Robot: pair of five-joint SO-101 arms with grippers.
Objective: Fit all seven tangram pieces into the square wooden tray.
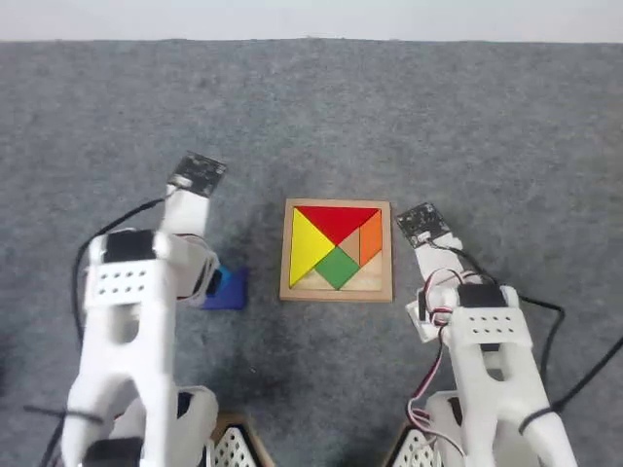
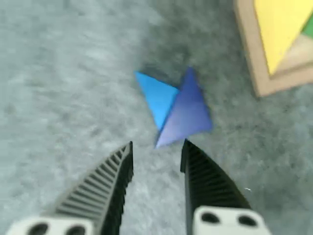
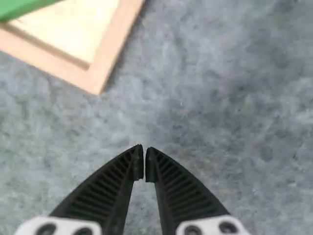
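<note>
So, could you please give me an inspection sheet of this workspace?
Surface: grey carpet.
Job's things: wooden tray holds red piece, yellow piece, orange piece, green piece; light blue piece and dark blue piece lie on the carpet.
Clutter: nothing seen.
Grippers: left gripper open, next to the blue pieces; right gripper shut, above carpet by a tray corner.
Cables: black cables trail from both arms.
Surroundings: pale strip beyond the carpet.

You get soft, even light over the grey carpeted table (image 1: pixel 487 126), with a faint shadow beside the square wooden tray (image 1: pixel 285 253).
</note>
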